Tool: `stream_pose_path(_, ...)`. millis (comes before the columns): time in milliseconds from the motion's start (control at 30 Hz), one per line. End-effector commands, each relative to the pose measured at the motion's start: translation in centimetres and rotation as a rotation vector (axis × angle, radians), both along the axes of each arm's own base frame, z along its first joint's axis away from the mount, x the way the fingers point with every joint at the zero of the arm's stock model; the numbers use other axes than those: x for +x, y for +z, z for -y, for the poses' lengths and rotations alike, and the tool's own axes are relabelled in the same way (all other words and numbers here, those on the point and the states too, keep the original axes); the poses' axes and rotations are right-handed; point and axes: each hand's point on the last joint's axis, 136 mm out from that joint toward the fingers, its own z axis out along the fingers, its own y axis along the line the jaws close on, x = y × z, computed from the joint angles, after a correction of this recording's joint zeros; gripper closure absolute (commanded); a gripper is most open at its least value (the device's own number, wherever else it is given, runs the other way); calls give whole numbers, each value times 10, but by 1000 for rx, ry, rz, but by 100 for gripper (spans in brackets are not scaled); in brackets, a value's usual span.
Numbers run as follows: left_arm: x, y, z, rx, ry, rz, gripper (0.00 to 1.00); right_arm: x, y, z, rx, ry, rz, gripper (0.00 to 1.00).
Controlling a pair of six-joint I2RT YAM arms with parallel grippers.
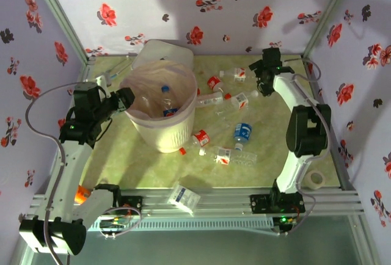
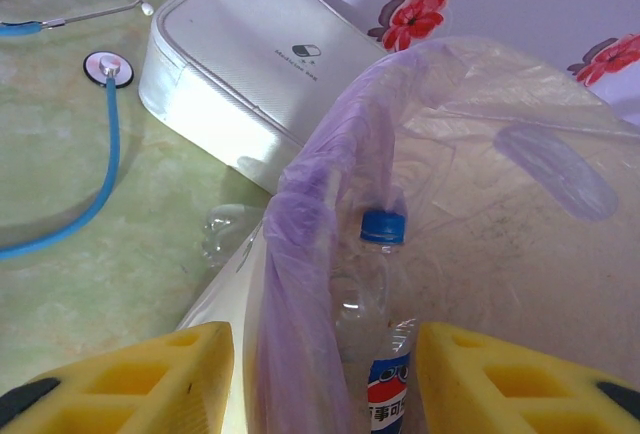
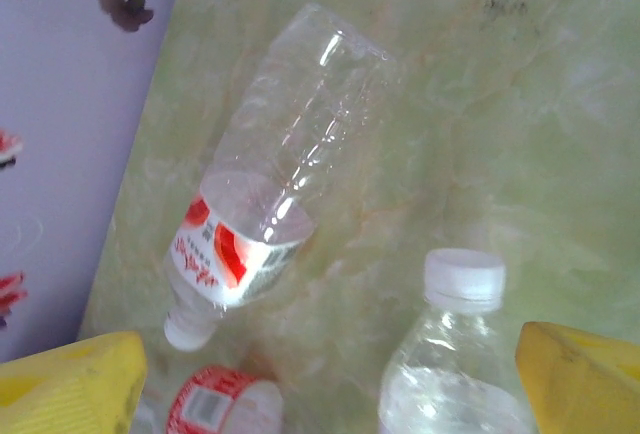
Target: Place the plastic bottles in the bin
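The bin (image 1: 160, 132) stands left of centre, with a pinkish liner (image 2: 320, 194) over its rim. Inside it lie bottles, one with a blue cap (image 2: 383, 226) and a blue label. My left gripper (image 1: 127, 99) (image 2: 322, 354) is at the bin's left rim, its yellow fingers apart, one outside the wall and one inside. Several plastic bottles (image 1: 242, 132) are scattered on the table right of the bin. My right gripper (image 1: 264, 80) (image 3: 330, 364) hangs open over the far ones: a white-capped bottle (image 3: 460, 354) lies between its fingers and a red-labelled bottle (image 3: 270, 194) lies beyond.
A white zippered case lies behind the bin, with a blue stethoscope (image 2: 105, 69) beside it. A white-and-blue carton (image 1: 183, 196) rests on the front rail and a tape roll (image 1: 314, 178) at the right edge. Flowered walls close in on three sides.
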Motion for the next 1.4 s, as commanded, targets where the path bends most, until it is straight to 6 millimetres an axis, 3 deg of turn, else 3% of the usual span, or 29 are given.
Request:
stream_pose_path(0,2,-1,-2,26,14,0,47,25,7,1,109,-169,66,8)
stream_pose_path(233,0,-1,-7,75,18,-2,47,53,-8,3,104,-215,67,9)
stream_pose_path(467,3,-2,-8,76,27,-1,47,77,-30,-18,109,-158,-16,7)
stream_pose_path(633,3,-4,-10,89,30,-5,47,87,-49,-32,116,-141,-43,6)
stream_pose_path(1000,0,-1,-14,111,41,-1,47,99,-100,-41,140,-143,-113,8)
stream_pose_path(1200,0,-1,-15,112,44,-2,47,103,-89,-36,126,-134,-81,22)
stream_pose_path(1367,0,0,-15,110,45,1,47,109,-63,-25,119,-131,-27,33)
